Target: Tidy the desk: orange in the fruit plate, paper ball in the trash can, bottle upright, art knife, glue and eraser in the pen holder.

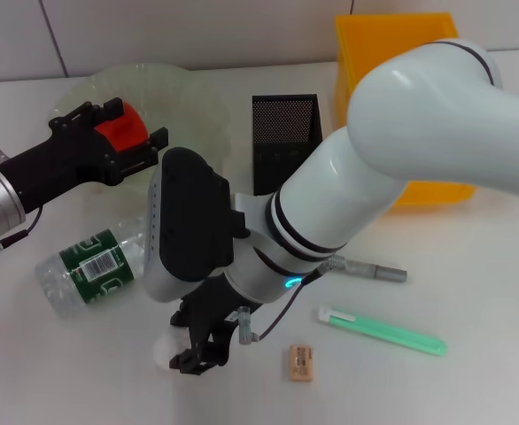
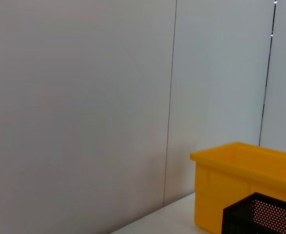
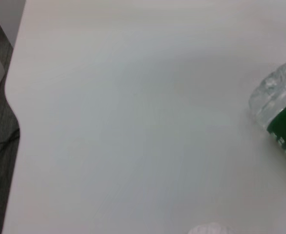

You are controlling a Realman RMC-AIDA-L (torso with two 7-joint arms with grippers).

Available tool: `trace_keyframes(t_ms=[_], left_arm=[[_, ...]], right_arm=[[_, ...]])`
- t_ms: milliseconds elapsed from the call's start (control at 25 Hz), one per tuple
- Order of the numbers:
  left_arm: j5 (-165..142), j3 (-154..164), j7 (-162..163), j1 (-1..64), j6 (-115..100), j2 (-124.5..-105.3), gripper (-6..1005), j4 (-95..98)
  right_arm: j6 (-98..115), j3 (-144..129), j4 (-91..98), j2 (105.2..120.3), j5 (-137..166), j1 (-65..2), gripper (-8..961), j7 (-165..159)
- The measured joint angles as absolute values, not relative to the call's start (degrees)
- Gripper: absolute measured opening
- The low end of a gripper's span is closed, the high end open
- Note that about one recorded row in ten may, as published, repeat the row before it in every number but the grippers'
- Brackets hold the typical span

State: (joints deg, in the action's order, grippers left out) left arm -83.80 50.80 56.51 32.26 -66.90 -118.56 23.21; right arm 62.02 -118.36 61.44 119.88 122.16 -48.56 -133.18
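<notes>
Nearest the head camera, the right gripper point(image 1: 197, 354) hangs low over the front of the desk point(image 1: 472, 292), directly above a small white lump, probably the paper ball point(image 1: 165, 352), which shows just beside its fingertips. Those fingers stand apart. The eraser point(image 1: 300, 363) lies just right of the gripper; the green glue stick point(image 1: 382, 330) and the grey art knife point(image 1: 370, 268) lie farther right, long axes running roughly left to right. The bottle point(image 1: 96, 268) lies on its side to the left, its long axis slanting leftward and toward the camera, its far end hidden behind the right wrist. The left gripper point(image 1: 127, 142) is clamped on the orange point(image 1: 123, 128), held over the pale green fruit plate point(image 1: 189, 97); release there looks like the coming move. Beyond stand the black mesh pen holder point(image 1: 284, 133) and the yellow trash can point(image 1: 392, 44), both partly covered by the right arm. The paper ball is mostly occluded.
</notes>
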Motion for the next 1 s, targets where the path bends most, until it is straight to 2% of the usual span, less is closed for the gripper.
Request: trace_keyframes(t_ms=[160, 360, 640, 1000], left_arm=[[-83.84, 50.8, 56.51, 32.32, -66.71, -118.56, 839, 23.21], [-83.85, 50.8, 56.51, 32.35, -66.55, -118.56, 838, 23.2], [-83.85, 50.8, 56.45, 32.34, -66.52, -118.64, 838, 23.2], [-83.85, 50.8, 56.43, 32.21, -66.53, -118.65, 837, 23.2]], right_arm=[[61.93, -118.38, 61.61, 119.89, 122.16, -48.26, 467, -133.16], [61.91, -118.06, 62.11, 119.88, 122.16, -47.92, 346, -133.24], [62.52, -115.11, 63.85, 119.87, 122.16, -46.28, 303, -133.2], [67.04, -106.81, 68.47, 119.5, 122.3, -42.64, 304, -132.39]])
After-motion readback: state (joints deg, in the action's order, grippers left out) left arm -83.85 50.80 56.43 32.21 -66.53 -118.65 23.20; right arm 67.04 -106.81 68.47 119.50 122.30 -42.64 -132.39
